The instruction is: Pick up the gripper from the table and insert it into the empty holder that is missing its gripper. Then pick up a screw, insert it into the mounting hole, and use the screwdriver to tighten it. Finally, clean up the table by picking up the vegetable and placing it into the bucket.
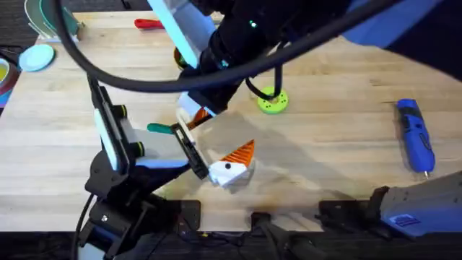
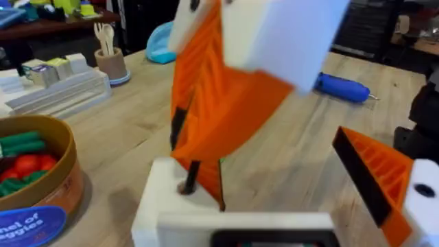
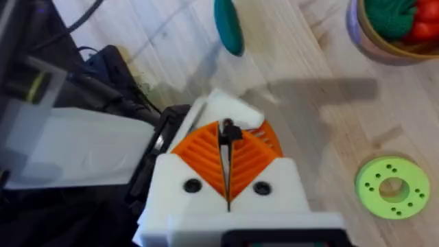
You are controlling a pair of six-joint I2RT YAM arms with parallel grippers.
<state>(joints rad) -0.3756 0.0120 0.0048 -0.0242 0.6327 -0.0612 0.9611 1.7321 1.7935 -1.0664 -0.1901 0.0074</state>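
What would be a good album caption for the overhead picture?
Above a wooden table, a dark arm reaches toward a white-and-orange claw, near a green disc and blue screwdriver.

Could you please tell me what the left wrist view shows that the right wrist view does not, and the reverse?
Left wrist view alone: the blue screwdriver lying on the table, a cup of wooden utensils, and a light blue lid. Right wrist view alone: the green disc and a loose green toy vegetable. Both show the bucket holding red and green vegetables.
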